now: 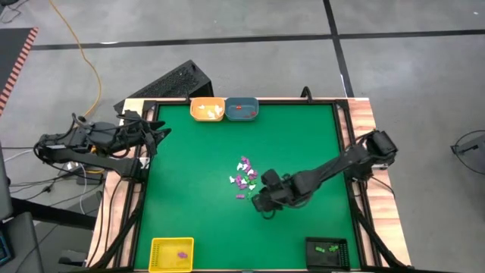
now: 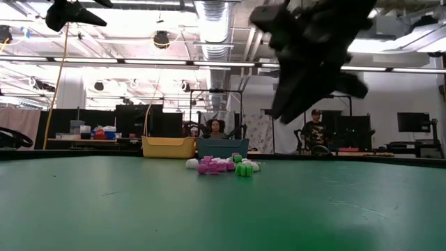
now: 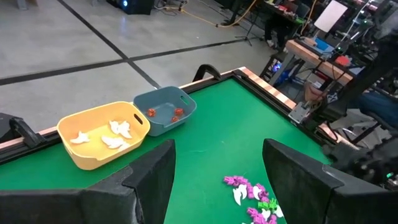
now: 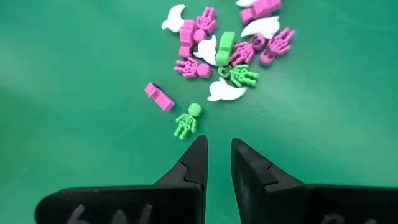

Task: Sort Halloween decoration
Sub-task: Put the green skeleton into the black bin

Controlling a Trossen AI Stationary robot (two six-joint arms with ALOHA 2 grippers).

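Observation:
The Halloween decoration, a small heap of white, purple and green trinkets (image 1: 244, 176), lies on the green table top near its middle; it also shows in the right wrist view (image 4: 224, 43) and the low view (image 2: 221, 166). A green skeleton (image 4: 186, 121) and a purple piece (image 4: 159, 96) lie a little apart from the heap, on my right gripper's side. My right gripper (image 4: 217, 146) hovers just short of the green skeleton, slanting down, its fingers a narrow gap apart with nothing between them. My left gripper (image 3: 217, 149) waits open, raised at the table's left edge (image 1: 155, 133).
At the far edge stand an orange tray (image 1: 207, 109) with white pieces and a blue tray (image 1: 242, 110) with red ones. At the near edge are a yellow tray (image 1: 171, 254) holding a purple piece and a black tray (image 1: 327, 250) holding green ones.

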